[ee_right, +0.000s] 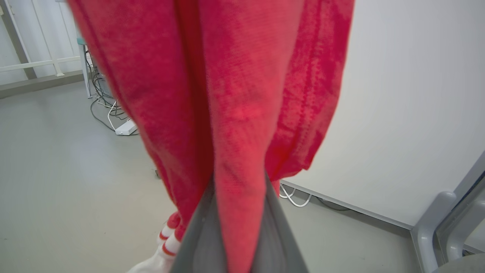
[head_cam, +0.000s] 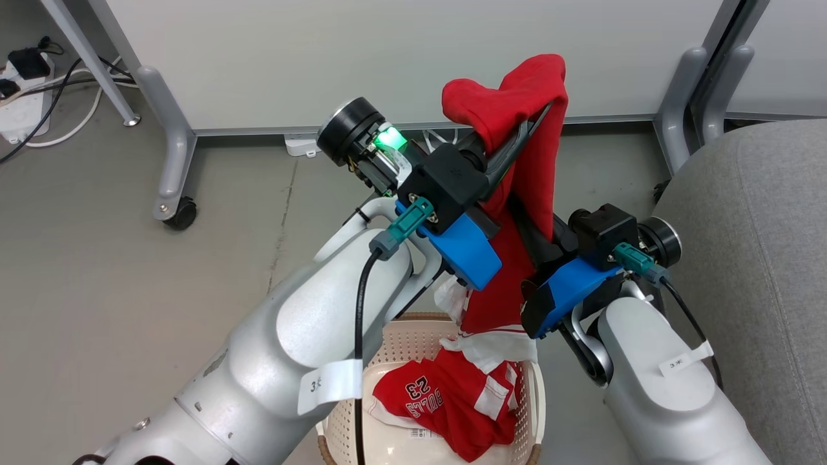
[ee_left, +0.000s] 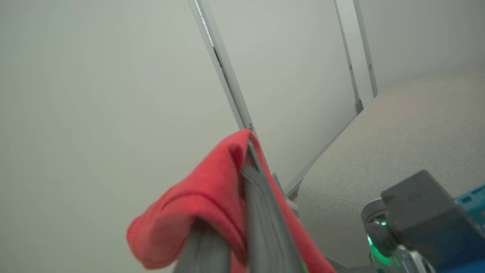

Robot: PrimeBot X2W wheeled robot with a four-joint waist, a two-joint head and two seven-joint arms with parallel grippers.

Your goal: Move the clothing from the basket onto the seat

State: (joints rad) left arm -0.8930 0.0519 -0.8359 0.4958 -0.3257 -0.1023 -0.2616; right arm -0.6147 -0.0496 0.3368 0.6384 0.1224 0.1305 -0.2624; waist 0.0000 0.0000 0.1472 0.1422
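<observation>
Left gripper (head_cam: 539, 119) and right gripper (ee_right: 237, 189) both pinch red garment (head_cam: 517, 90) (hanging above basket (head_cam: 395, 349))

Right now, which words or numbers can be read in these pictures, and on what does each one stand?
"23": on the red jersey lying in the basket, upside down in the head view.
"BULLS": same jersey, beside the number.
Left forearm tag: starts with "3", rest too small.
Right forearm tag: too small to read.
Lifted red garment: no print shows.
</observation>
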